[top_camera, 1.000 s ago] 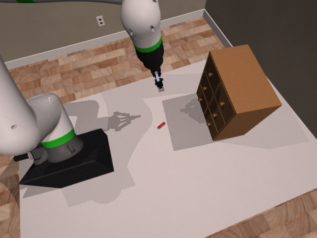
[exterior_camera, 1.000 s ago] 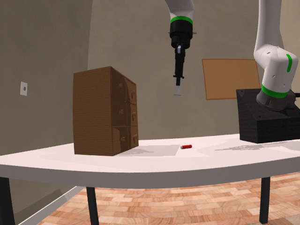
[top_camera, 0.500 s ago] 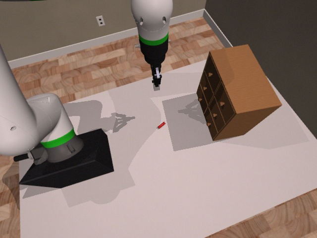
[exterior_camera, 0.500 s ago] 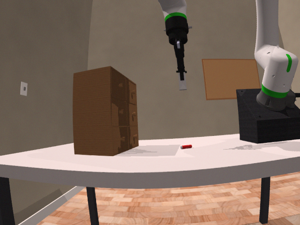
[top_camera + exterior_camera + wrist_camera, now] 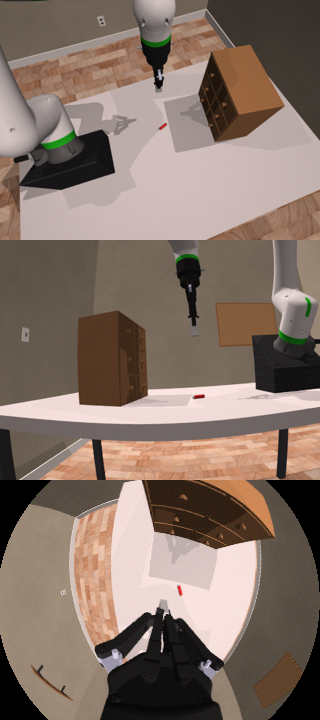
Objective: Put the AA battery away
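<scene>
Hanging high, closed claw [image 5: 194, 330]; battery [image 5: 198, 396] apart.

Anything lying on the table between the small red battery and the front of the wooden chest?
Nothing: top view shows only shadowed white tabletop between the red AA battery and the brown wooden chest.

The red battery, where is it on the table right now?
In the top view the AA battery lies flat on the table, between the chest and the arm's black base, nearer the chest's drawer front.
</scene>
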